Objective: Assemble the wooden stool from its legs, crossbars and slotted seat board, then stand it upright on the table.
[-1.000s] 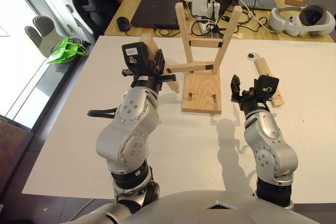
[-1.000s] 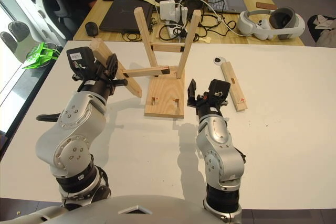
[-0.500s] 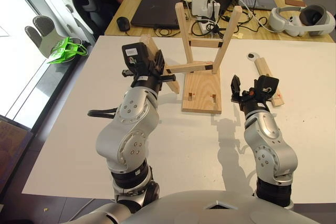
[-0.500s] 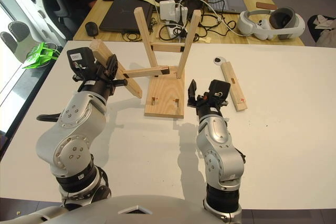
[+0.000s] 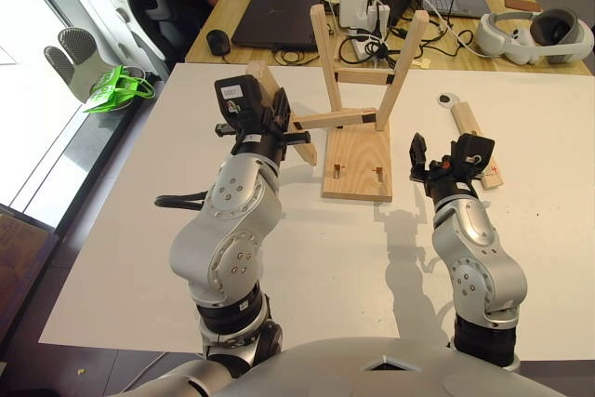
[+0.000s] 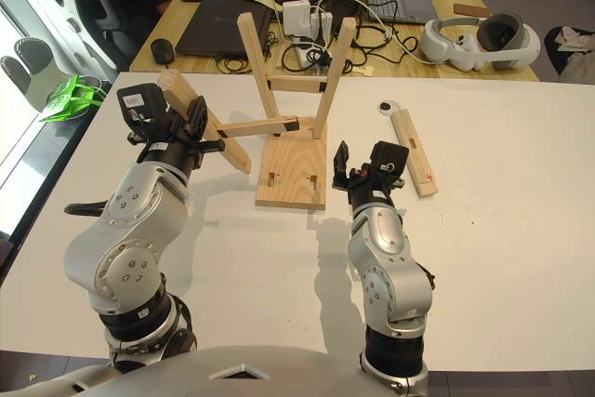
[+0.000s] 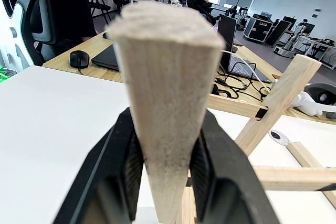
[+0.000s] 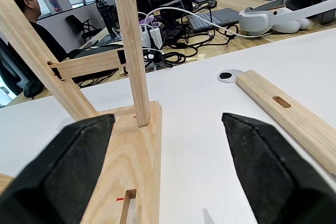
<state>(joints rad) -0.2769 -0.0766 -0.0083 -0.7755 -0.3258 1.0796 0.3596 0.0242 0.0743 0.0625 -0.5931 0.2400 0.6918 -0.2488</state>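
Left hand (image 7: 165, 156): clamped on a leg (image 7: 165, 77), one finger on each side of it.
Held leg: tilted, left of the seat (image 5: 358, 169), its low end near the seat's left edge.
Crossbar (image 5: 335, 120): runs from the held leg's middle rightward above the seat, its far end free in the air, short of the right one of the upright legs (image 5: 404, 67).
Right hand (image 5: 442, 163): fingers spread wide, holding nothing, just right of the seat's near right corner.
Seat: flat on the worktop (image 5: 112, 230) between the two hands, two slots open at its near end.
Upright legs: two, standing at the seat's far end, leaning apart, joined by a bar about halfway up.
Loose leg (image 5: 472, 132): flat on the worktop, right of the right hand, apart from it.
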